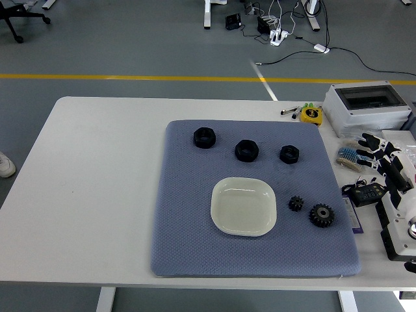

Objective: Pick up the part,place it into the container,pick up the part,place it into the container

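I see my right hand [380, 156] at the worktop's [97, 195] right edge, its fingers [369, 138] released and spread, grasping nothing. My left hand is not in my view.

The task's things all lie on the blue mat [188, 240], away from those fingers toward the middle of the worktop. Nearest the fingers is the rightmost black nut [289, 154], roughly level with them. Beyond it sit the middle nut [246, 150] and the farthest nut [204, 137], in a loose row along the mat's far part. Nearer my side than the fingertips, the large gear [321, 214] rests by the mat's right edge, with the small gear [296, 203] just beside it on the side away from the hand. The container [221, 218], a pale square dish with rounded corners, lies past the small gear, near it but apart; nothing is in it.

Right by the fingers, off the mat, I see a brush [349, 157] and a small black device [366, 194]. A grey box [365, 107] with a clear lid stands beyond the fingertips, with a yellow tape measure [312, 115] beside it.
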Robot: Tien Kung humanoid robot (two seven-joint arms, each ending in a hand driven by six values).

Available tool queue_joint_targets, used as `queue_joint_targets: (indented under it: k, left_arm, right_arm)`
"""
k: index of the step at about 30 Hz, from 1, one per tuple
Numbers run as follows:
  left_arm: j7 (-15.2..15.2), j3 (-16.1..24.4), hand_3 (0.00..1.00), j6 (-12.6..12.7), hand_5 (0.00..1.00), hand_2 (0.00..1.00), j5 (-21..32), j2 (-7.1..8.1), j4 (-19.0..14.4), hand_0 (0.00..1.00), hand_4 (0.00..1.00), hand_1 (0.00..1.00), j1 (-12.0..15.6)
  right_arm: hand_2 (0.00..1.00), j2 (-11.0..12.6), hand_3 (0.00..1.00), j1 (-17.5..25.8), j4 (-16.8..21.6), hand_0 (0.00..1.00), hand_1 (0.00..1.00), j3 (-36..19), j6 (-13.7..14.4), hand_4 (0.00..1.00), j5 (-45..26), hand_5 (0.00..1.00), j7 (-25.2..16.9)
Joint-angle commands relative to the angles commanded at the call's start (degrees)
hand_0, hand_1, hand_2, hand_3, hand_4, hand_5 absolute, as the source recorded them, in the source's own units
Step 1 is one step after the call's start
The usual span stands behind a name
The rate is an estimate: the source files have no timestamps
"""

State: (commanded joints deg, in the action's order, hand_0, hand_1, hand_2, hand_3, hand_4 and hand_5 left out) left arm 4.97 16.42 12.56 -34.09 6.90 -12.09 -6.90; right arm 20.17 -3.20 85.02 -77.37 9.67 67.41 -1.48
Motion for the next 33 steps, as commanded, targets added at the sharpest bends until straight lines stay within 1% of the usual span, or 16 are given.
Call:
queue_joint_targets:
  k: [2, 3, 5, 7, 8, 9, 10, 14, 15, 16, 17, 19, 22, 28, 32, 33]
  left_arm:
    - [-0.1, -0.2, 0.58, 0.0, 0.63, 0.67, 0.3, 0.01, 0.0, 0.703, 0.671, 0.654, 0.0]
    - [-0.1, -0.3, 0.58, 0.1, 0.631, 0.671, 0.5, 0.02, 0.0, 0.703, 0.67, 0.654, 0.0]
    - [-0.2, -0.6, 0.58, 0.2, 0.631, 0.671, 0.9, 0.05, 0.0, 0.703, 0.67, 0.654, 0.0]
    - [-0.3, -0.8, 0.58, 0.2, 0.631, 0.671, 1.2, 0.08, 0.1, 0.703, 0.67, 0.654, -0.1]
    - [-0.3, -0.8, 0.58, 0.3, 0.631, 0.671, 1.3, 0.09, 0.1, 0.703, 0.67, 0.654, -0.1]
    - [-0.3, -0.9, 0.579, 0.3, 0.632, 0.67, 1.4, 0.12, 0.1, 0.703, 0.671, 0.654, -0.1]
    - [-0.4, -1.0, 0.579, 0.3, 0.632, 0.67, 1.5, 0.15, 0.1, 0.703, 0.671, 0.654, -0.1]
    - [-0.5, -1.3, 0.579, 0.5, 0.632, 0.67, 2.0, 0.21, 0.2, 0.703, 0.671, 0.654, 0.0]
    - [-0.5, -1.3, 0.58, 0.5, 0.629, 0.671, 2.1, 0.22, 0.3, 0.704, 0.67, 0.654, 0.0]
    - [-0.5, -1.3, 0.58, 0.5, 0.629, 0.671, 2.1, 0.22, 0.3, 0.704, 0.67, 0.654, 0.0]
    - [-0.5, -1.4, 0.58, 0.6, 0.629, 0.671, 2.3, 0.24, 0.3, 0.704, 0.67, 0.654, 0.1]
    - [-0.6, -1.6, 0.58, 0.7, 0.629, 0.671, 2.6, 0.28, 0.3, 0.704, 0.67, 0.654, 0.2]
    - [-0.5, -1.6, 0.58, 0.8, 0.631, 0.673, 2.7, 0.26, 0.3, 0.705, 0.671, 0.654, 0.3]
    - [-0.5, -1.6, 0.579, 0.7, 0.629, 0.673, 2.8, 0.28, 0.2, 0.706, 0.671, 0.654, 0.5]
    - [-0.5, -1.7, 0.579, 0.8, 0.629, 0.673, 3.1, 0.28, 0.3, 0.706, 0.671, 0.654, 0.5]
    - [-0.5, -1.8, 0.578, 0.8, 0.631, 0.674, 3.1, 0.29, 0.3, 0.705, 0.672, 0.653, 0.5]
  right_arm:
    - [0.793, 0.7, 0.802, 0.0, 0.5, 0.731, 0.755, 0.2, -0.5, 0.998, 2.5, 0.732, 0.0]
    - [0.792, 1.0, 0.799, 0.0, 0.7, 0.737, 0.758, 0.3, -0.9, 0.998, 4.6, 0.575, 0.0]
    - [0.792, 2.5, 0.799, -0.1, 1.7, 0.737, 0.758, 0.7, -2.9, 0.998, 9.8, 0.575, 0.2]
    - [0.792, 4.5, 0.799, -0.4, 2.8, 0.737, 0.758, 1.3, -5.9, 0.998, 14.7, 0.575, 0.4]
    - [0.792, 5.0, 0.799, -0.5, 3.1, 0.737, 0.758, 1.5, -6.9, 0.998, 16.9, 0.575, 0.4]
    - [0.779, 6.2, 0.799, -0.8, 3.8, 0.718, 0.736, 2.3, -8.3, 0.998, 19.5, 0.377, 0.3]
    - [0.779, 7.3, 0.799, -1.2, 4.3, 0.718, 0.736, 3.1, -9.5, 0.998, 22.1, 0.377, 0.2]
    - [0.779, 10.0, 0.799, -2.9, 5.2, 0.718, 0.736, 6.1, -12.8, 0.998, 31.8, 0.377, 0.0]
    - [0.755, 10.4, 0.787, -3.4, 5.2, 0.693, 0.711, 6.8, -13.4, 0.998, 34.0, 0.349, 0.0]
    - [0.755, 10.6, 0.787, -3.5, 5.2, 0.693, 0.711, 7.1, -13.5, 0.998, 35.8, 0.349, 0.0]
    - [0.755, 11.4, 0.787, -4.4, 5.3, 0.693, 0.711, 8.6, -14.4, 0.998, 38.4, 0.349, 0.1]
    - [0.755, 12.1, 0.787, -5.3, 5.3, 0.693, 0.711, 10.8, -15.3, 0.998, 42.9, 0.349, 0.2]
    - [0.75, 13.0, 0.773, -7.0, 5.2, 0.691, 0.71, 13.9, -16.5, 0.998, 47.5, 0.327, 0.7]
    - [0.744, 13.9, 0.771, -9.6, 4.6, 0.685, 0.703, 17.9, -18.0, 0.998, 48.7, 0.319, 1.2]
    - [0.744, 14.1, 0.771, -10.6, 4.0, 0.685, 0.703, 19.2, -18.4, 0.998, 48.2, 0.319, 1.3]
    - [0.732, 14.0, 0.762, -10.8, 3.7, 0.677, 0.686, 19.5, -18.4, 0.998, 48.0, 0.303, 1.3]
